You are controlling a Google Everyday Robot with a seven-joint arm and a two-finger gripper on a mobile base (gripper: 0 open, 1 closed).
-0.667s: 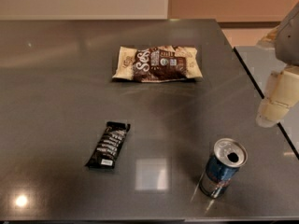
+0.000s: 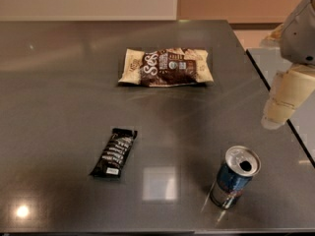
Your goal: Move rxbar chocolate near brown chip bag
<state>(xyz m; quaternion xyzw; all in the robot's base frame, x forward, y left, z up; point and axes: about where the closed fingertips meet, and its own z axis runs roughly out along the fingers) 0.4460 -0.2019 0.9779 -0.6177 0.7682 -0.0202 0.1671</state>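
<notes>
Our claw (image 2: pixel 279 107) hangs at the right edge of the scene, above the right side of the worktop (image 2: pixel 59 82) and well apart from the chocolate bar (image 2: pixel 114 152). It is released, not clenched. The bar lies flat at near left, slightly tilted, with the chip bag (image 2: pixel 167 67) farther back and 1 can (image 2: pixel 235 177) at near right. We judge the reach comes first: travel left clear of the can, line the claw across the bar's narrow width, then descend.

An opened blue-and-silver can (image 2: pixel 234 178) stands on the grey table (image 2: pixel 59 107).
</notes>
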